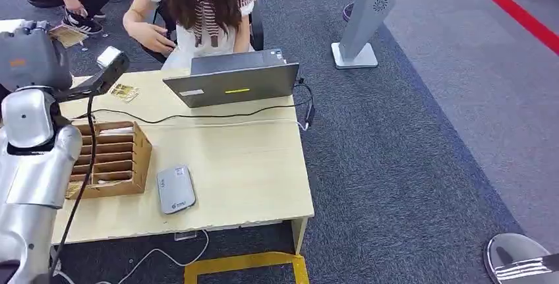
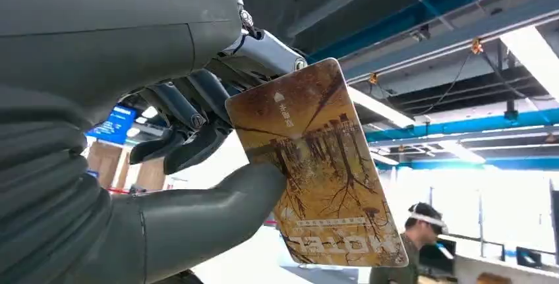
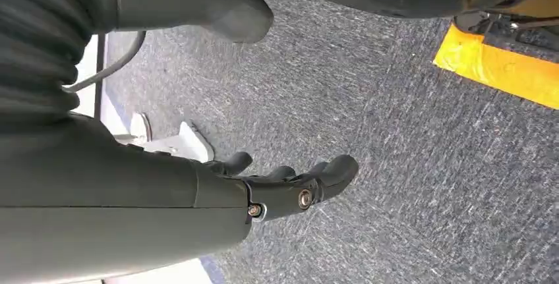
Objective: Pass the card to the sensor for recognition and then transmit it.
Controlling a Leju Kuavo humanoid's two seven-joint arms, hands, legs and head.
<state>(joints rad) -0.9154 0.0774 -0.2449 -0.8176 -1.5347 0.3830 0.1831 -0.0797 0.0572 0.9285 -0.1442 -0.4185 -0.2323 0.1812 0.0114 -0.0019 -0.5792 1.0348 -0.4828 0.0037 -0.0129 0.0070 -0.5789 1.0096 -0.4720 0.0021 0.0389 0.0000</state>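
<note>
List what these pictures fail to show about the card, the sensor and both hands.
- Card: its far face is turned away in the left wrist view; its finest print is too small to read.
- Left robot hand: in the head view the raised arm hides its grip.
- Sensor: markings too small in the head view.
- Right robot hand: fingers partly hidden behind its own cover in the right wrist view.

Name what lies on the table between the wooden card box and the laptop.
In the head view, a black cable crosses the bare tabletop between the wooden card box and the laptop.
</note>
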